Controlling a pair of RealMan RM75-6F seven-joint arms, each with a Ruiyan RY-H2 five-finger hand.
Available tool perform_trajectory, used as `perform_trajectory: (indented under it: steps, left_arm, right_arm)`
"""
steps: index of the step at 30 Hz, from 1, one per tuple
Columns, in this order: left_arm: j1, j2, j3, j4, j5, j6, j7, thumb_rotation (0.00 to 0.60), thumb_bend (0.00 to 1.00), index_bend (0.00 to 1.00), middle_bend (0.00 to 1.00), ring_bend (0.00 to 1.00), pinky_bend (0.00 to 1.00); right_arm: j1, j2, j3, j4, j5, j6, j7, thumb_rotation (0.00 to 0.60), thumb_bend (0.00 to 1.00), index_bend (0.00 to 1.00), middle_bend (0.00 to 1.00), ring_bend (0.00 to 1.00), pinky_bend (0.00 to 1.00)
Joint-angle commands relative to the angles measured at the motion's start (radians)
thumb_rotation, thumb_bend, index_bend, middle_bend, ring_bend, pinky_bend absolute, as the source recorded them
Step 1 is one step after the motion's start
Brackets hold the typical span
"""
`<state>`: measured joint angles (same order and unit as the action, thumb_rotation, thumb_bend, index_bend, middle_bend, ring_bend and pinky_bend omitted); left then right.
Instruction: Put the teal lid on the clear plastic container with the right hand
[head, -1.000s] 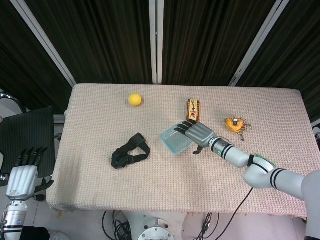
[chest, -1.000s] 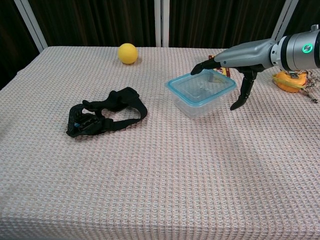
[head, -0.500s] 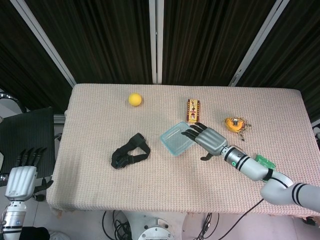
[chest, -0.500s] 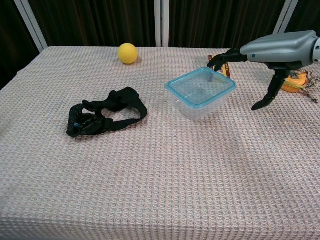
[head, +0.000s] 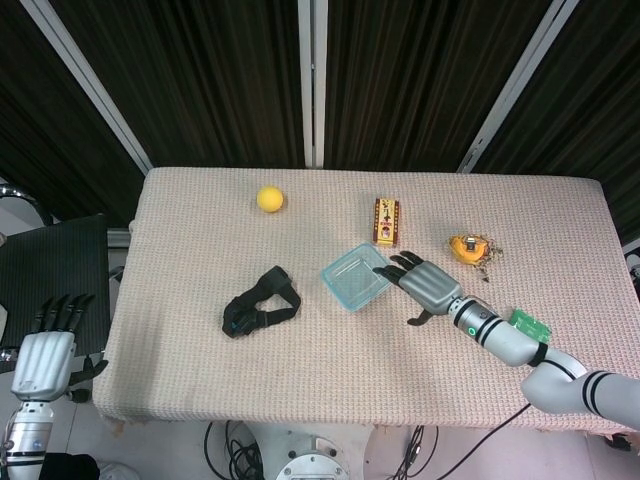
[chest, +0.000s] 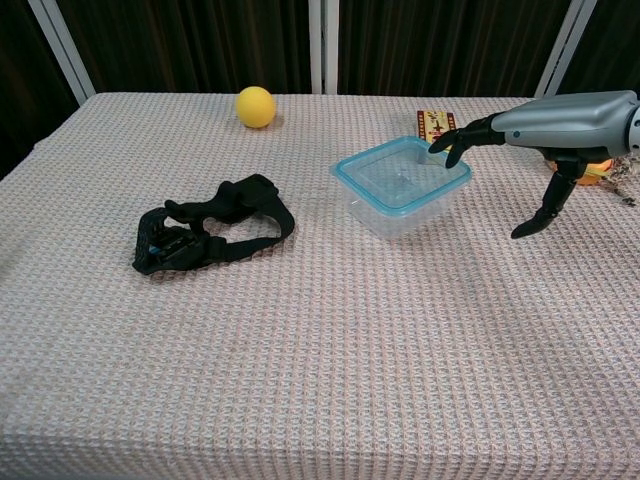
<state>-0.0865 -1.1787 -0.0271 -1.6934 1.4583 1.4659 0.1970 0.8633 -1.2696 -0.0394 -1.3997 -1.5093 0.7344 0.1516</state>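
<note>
The clear plastic container (head: 355, 279) (chest: 402, 198) stands near the table's middle with the teal lid (head: 330, 272) (chest: 350, 185) lying on top of it. My right hand (head: 428, 286) (chest: 540, 125) hovers flat just right of it, fingers spread and empty, its fingertips (chest: 448, 143) over the container's right rim. Whether they touch it I cannot tell. My left hand (head: 45, 358) is held off to the left of the table, above the height of its top, fingers apart, holding nothing.
A black strap (head: 259, 303) (chest: 209, 233) lies left of the container. A yellow ball (head: 269, 199) (chest: 255, 106) sits at the back. A small red box (head: 386, 221) (chest: 433, 123) lies behind my right hand's fingertips, and an orange object (head: 470, 248) lies behind and to the right of the hand.
My right hand has drawn back to the right, off the top of the lid, until only its fingertips reach the right rim. The container and lid stayed put.
</note>
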Motion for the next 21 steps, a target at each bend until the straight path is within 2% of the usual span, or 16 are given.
perform_trajectory:
  steps: [1,13,21]
  left_arm:
    - [0.000,-0.001,0.000,0.001,-0.001,-0.002,-0.001,0.600,0.00,0.10,0.09,0.03,0.00]
    - [0.001,-0.004,0.002,0.008,-0.001,-0.003,-0.008,0.600,0.00,0.10,0.09,0.03,0.00]
    - [0.004,-0.005,0.002,0.012,0.001,0.001,-0.015,0.600,0.00,0.10,0.09,0.03,0.00]
  right_arm:
    - [0.000,-0.005,-0.001,0.007,-0.005,-0.006,0.007,0.600,0.00,0.00,0.16,0.00,0.00]
    - [-0.006,-0.016,0.001,0.016,-0.018,-0.007,0.009,0.600,0.00,0.00,0.16,0.00,0.00]
    - [0.005,0.025,0.034,-0.066,-0.054,0.047,-0.010,0.600,0.00,0.00,0.16,0.00,0.00]
